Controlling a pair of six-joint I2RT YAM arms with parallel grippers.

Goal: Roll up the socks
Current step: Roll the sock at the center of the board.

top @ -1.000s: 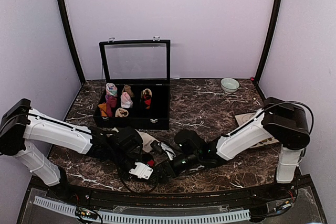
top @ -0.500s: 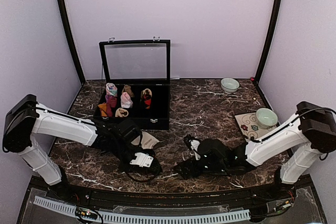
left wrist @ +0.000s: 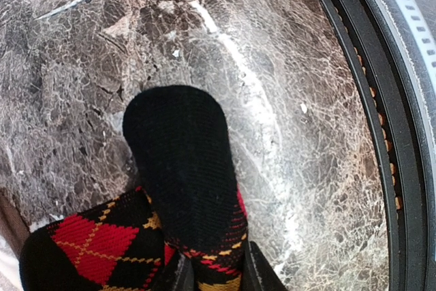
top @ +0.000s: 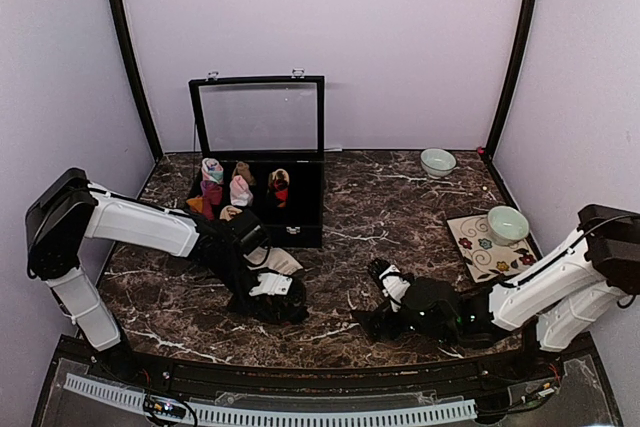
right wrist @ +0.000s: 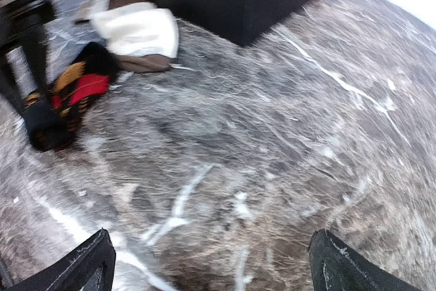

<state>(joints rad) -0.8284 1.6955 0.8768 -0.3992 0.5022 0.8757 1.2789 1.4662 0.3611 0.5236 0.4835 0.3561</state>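
Note:
The black argyle sock [left wrist: 184, 189] with red-orange diamonds lies on the marble near the front edge. My left gripper [left wrist: 211, 274] is shut on it, the black toe sticking out past the fingers. In the top view the left gripper [top: 272, 297] sits on this sock [top: 290, 305]. The sock also shows in the right wrist view [right wrist: 65, 100]. The cream sock with brown cuff [right wrist: 136, 35] [top: 282, 263] lies just beyond it, near the box. My right gripper [right wrist: 211, 264] is open and empty, low over bare marble, right of the socks [top: 385, 315].
An open black box [top: 300, 209] with rolled sock bundles stands at the back left. A patterned mat [top: 478, 247] carries a green bowl [top: 507, 223] at the right. Another bowl [top: 437, 161] sits at the back. The table's front rail [left wrist: 368, 100] runs close to the left gripper.
My right gripper has moved to the right, away from the socks. My left gripper has shifted slightly toward the back with the argyle sock in it.

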